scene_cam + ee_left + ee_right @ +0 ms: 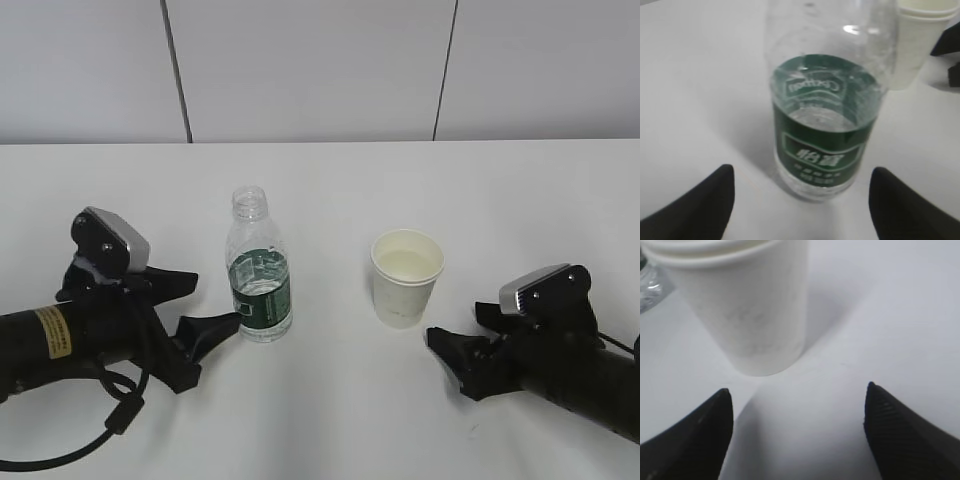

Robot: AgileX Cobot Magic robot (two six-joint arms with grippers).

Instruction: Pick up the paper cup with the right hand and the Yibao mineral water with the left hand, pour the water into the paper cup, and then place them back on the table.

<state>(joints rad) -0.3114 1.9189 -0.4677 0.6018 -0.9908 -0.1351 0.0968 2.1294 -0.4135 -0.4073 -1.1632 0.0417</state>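
1. Both pincers lie low on the table (330,400) with their jaws spread wide and nothing between them: the left hand (205,310) points at the bottle from the left, the right hand (452,347) at the cup from the right.
2. Nearest the left hand stands the Yibao mineral water (259,268), upright and capless; one black fingertip lies just beside its base, though I cannot tell if it touches. From the left wrist the bottle (826,107) sits centred between the two fingertips (707,200) but ahead of them, which looks lined up along the grasp axis.
3. Well apart to the right, the paper cup (405,278) stands upright too. The right wrist shows the cup (747,305) ahead of the open fingers (900,430) and off to the left of their gap, so that side looks less squarely aimed.
4. Inside the cup I see a pale sheen, and the water (820,117) in the bottle reaches only about mid-label. Whether pouring is done or still ahead I cannot say.
5. Keeping the two vessels apart leaves each arm room to work without crossing the other.
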